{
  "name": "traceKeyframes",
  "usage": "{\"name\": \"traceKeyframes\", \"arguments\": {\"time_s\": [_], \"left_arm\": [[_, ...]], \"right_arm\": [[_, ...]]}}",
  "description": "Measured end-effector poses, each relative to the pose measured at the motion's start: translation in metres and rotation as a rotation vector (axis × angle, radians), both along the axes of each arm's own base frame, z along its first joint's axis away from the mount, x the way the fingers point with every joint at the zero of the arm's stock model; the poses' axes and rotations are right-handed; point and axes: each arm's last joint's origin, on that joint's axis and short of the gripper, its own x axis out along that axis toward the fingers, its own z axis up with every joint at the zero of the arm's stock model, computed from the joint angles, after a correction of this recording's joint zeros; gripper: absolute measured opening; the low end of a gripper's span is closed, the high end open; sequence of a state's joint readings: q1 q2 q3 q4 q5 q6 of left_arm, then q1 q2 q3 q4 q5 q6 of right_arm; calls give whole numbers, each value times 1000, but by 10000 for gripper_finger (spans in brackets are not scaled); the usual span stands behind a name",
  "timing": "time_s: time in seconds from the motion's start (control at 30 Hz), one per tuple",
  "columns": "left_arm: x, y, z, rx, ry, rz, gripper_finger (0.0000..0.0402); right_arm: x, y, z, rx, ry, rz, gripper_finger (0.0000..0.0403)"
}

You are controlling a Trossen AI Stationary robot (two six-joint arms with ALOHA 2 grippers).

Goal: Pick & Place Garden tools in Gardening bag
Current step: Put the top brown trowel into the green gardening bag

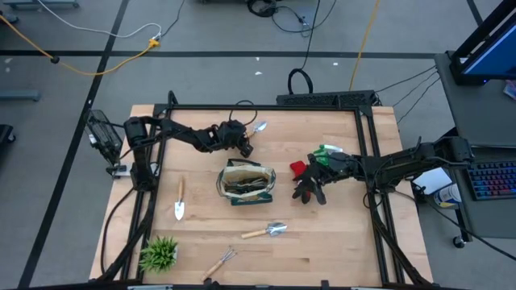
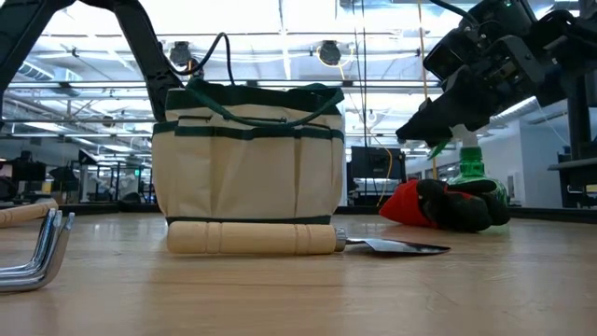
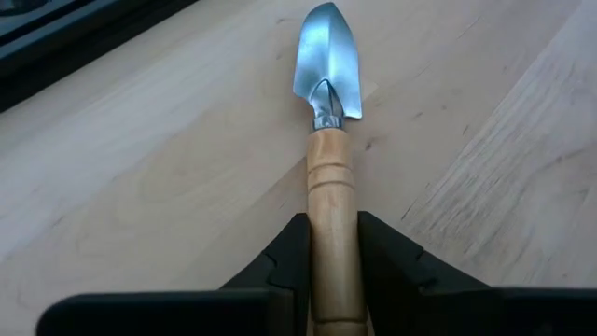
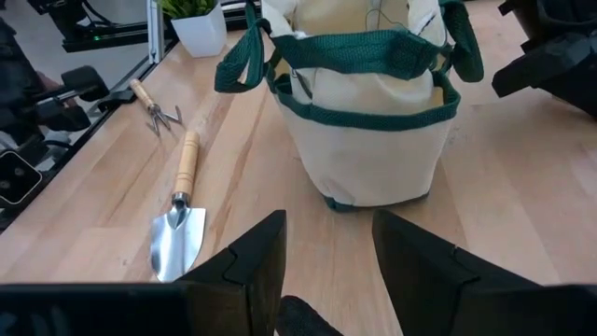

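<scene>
Pincers working either side of the gardening bag

High view: the left pincer (image 1: pixel 246 138) is reaching over the far side of the counter (image 1: pixel 339 242), with the gardening bag (image 1: pixel 247 182) sitting just nearer than it. The right pincer (image 1: pixel 310 173) is hovering over the red-and-black gloves (image 1: pixel 305 181), a green spray bottle (image 1: pixel 329 151) lying just beyond it.

Low view: the right pincer (image 2: pixel 431 126) is hanging above the gloves (image 2: pixel 446 203); a trowel (image 2: pixel 298 239) is lying in front of the bag (image 2: pixel 247 154).

Left wrist view: the left pincer (image 3: pixel 331 257) is clenching around the wooden handle of a silver trowel (image 3: pixel 328 112), whose blade is pointing away from it.

Right wrist view: the right pincer (image 4: pixel 328 257) is standing released, grasping nothing, a dark glove tip showing between its fingers (image 4: pixel 252 261). Ahead of it the bag (image 4: pixel 368 103) is standing upright, another trowel (image 4: pixel 179 219) and a small rake (image 4: pixel 154 105) lying off to one side.
</scene>
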State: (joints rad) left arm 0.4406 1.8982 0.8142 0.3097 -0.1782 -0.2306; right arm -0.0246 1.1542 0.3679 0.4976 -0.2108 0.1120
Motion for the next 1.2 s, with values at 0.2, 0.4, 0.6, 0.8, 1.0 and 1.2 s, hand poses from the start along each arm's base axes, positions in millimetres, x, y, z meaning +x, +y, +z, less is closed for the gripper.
{"name": "traceKeyframes", "arguments": {"time_s": [0.2,0.4,0.6,0.8,1.0,1.2], "left_arm": [[-3,1,13,21,-12,-4,70],[-4,0,40,79,-80,-21,70],[-7,-1,58,106,-115,-28,70],[-10,-3,74,140,-143,-40,70],[-14,-6,90,171,-176,-53,70],[-19,-10,104,196,-183,-73,70]], "right_arm": [[0,0,0,0,0,0,157],[0,0,0,0,-4,0,157],[0,0,0,0,-5,0,157],[0,0,1,0,-7,0,157],[0,0,1,0,-7,0,157],[0,0,1,0,-6,1,157]]}}
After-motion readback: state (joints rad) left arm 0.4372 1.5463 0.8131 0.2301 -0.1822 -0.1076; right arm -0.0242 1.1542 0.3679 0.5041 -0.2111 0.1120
